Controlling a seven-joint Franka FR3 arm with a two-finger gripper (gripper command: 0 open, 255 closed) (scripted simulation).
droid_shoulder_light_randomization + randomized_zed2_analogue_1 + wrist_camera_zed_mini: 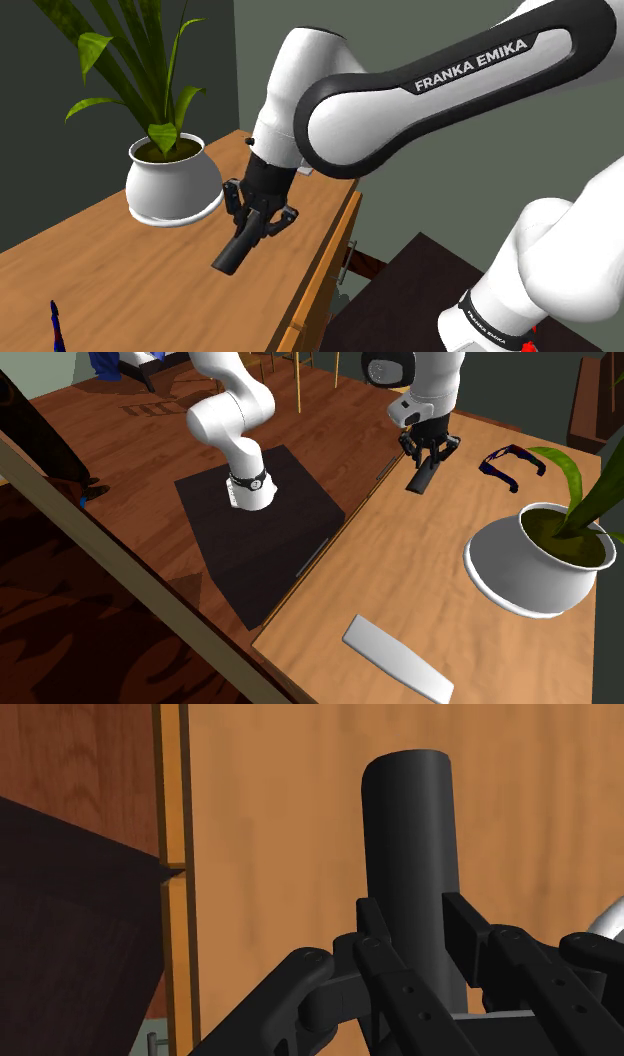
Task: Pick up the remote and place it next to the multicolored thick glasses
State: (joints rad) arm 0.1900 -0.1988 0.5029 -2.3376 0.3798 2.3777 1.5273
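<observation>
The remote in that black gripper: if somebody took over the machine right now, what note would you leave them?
Gripper: shut on the remote, which hangs tilted, apparently lifted off the table.
Glasses: lying on the table near the plant pot, apart from the remote.
Done: pickup.
Left: carry the remote over and set it next to the glasses.

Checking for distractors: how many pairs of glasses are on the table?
1: dark blue glasses beside the white plant pot, to the second exterior view's right of the end effector gripping the black remote.
</observation>
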